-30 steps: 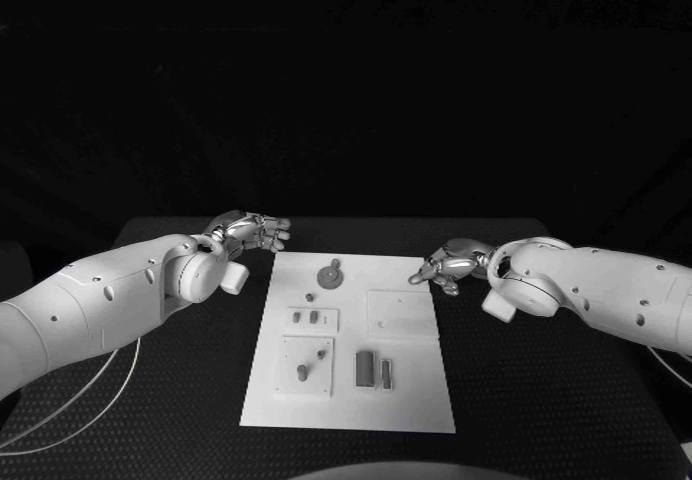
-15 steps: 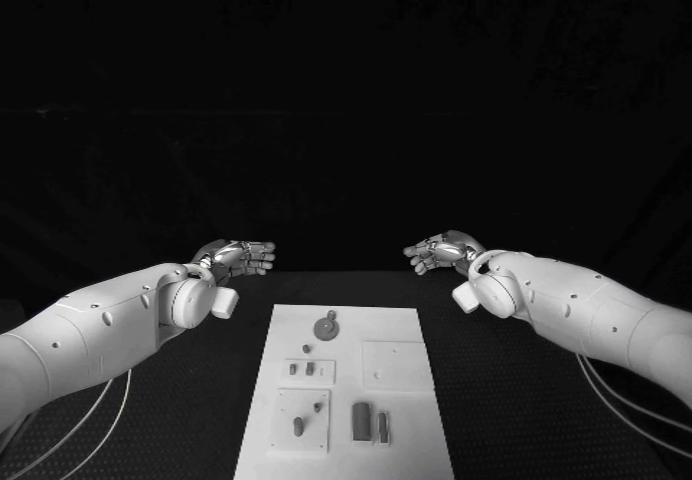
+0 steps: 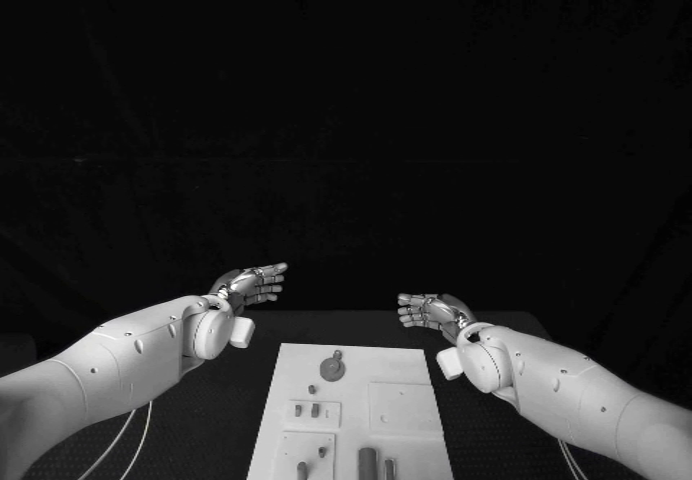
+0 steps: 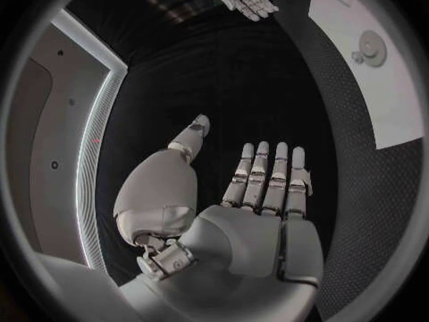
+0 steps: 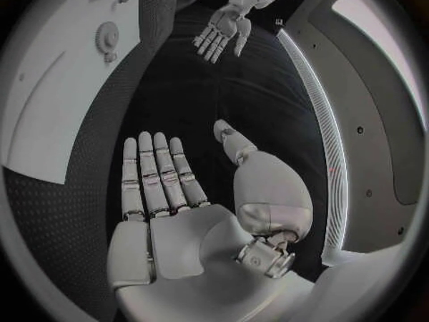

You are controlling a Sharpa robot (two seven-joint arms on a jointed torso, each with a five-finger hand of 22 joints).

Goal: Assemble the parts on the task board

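The white task board [image 3: 387, 361] lies in the middle of the black table, also seen in the wrist views [image 4: 394, 101] [image 5: 52, 96]. A round disc part [image 3: 335, 367] [image 4: 368, 48] [image 5: 107, 33] sits near its far end. Small peg parts [image 3: 304, 410] stand in a block further forward, and longer pieces [image 3: 369, 464] lie at the near end. My left hand [image 3: 254, 286] [image 4: 261, 193] is off the board's far left corner, fingers straight and apart, holding nothing. My right hand [image 3: 430, 310] [image 5: 168, 193] is flat and empty off the far right corner.
A raised square block [image 3: 400, 406] takes up the board's right middle. Black table surface [image 3: 519, 330] runs on either side of the board. White cables [image 3: 127, 440] trail under my left arm.
The head camera has tilted, so the board sits lower in the picture. Both hands have uncurled from half-closed to flat, and they now lie beyond the board's far corners.
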